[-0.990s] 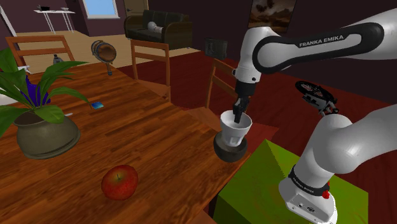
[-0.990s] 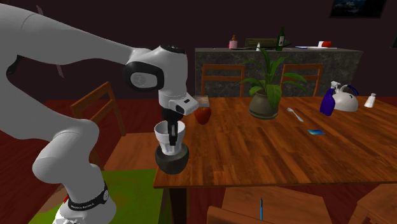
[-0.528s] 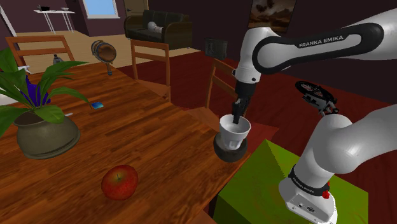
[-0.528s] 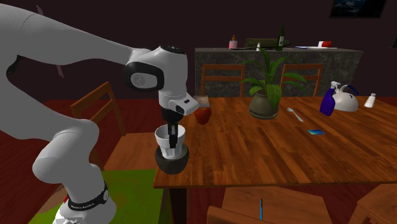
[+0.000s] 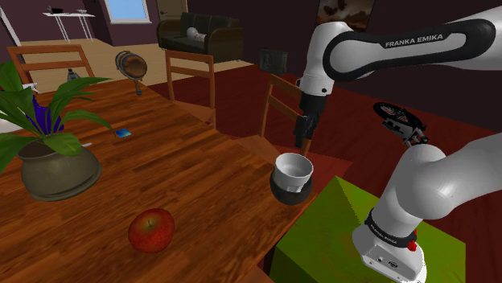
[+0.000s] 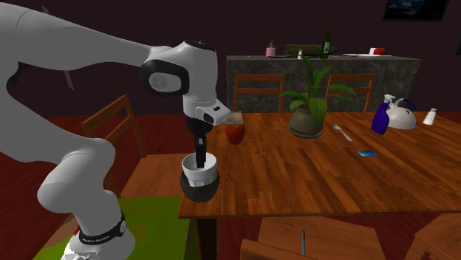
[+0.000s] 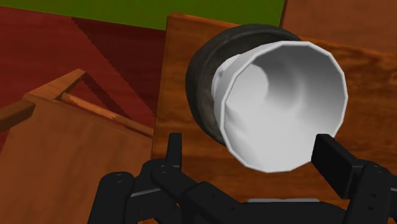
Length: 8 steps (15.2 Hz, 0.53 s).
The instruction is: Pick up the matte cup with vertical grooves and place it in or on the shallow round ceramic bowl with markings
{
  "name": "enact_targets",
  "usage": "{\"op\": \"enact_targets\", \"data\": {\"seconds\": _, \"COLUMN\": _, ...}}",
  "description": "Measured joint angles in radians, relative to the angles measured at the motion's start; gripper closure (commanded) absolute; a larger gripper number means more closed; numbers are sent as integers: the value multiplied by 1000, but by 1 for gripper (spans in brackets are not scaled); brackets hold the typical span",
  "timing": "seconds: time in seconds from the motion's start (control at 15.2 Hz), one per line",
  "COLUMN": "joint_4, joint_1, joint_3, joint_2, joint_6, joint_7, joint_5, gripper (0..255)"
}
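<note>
Inside dark bowl (image 5: 287,193) at worktop (image 5: 173,181) corner: white faceted cup (image 5: 294,166), mouth up, nested. Just above bowl: claw (image 5: 304,143) spread apart, clasping nothing. Likely light, rigid, matte hence grippy, maybe brittle; best hold across rim wall, one finger inside.

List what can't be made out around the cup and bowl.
Bowl inside: wrist view, the cup covers it.
Cup's base: shoulder view, hidden behind the bowl's rim.
Bowl's markings: both exterior views, too dark and small to tell.
Bottles on the counter: second exterior view, too small to identify.
</note>
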Motion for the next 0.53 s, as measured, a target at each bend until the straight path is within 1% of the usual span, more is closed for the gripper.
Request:
{"op": "enact_targets", "data": {"seconds": 0.07, "joint_4": 30, "joint_1": 0, "joint_3": 0, "joint_2": 8, "joint_6": -22, "joint_7": 4, "joint_5": -1, "gripper": 0}}
{"op": "enact_targets", "data": {"seconds": 0.2, "joint_4": 52, "joint_1": -1, "joint_3": -3, "joint_2": 7, "joint_6": -45, "joint_7": 5, "joint_5": -4, "gripper": 0}}
{"op": "enact_targets", "data": {"seconds": 0.53, "joint_4": 61, "joint_1": -2, "joint_3": -4, "joint_2": 7, "joint_6": -55, "joint_7": 5, "joint_5": -6, "gripper": 0}}
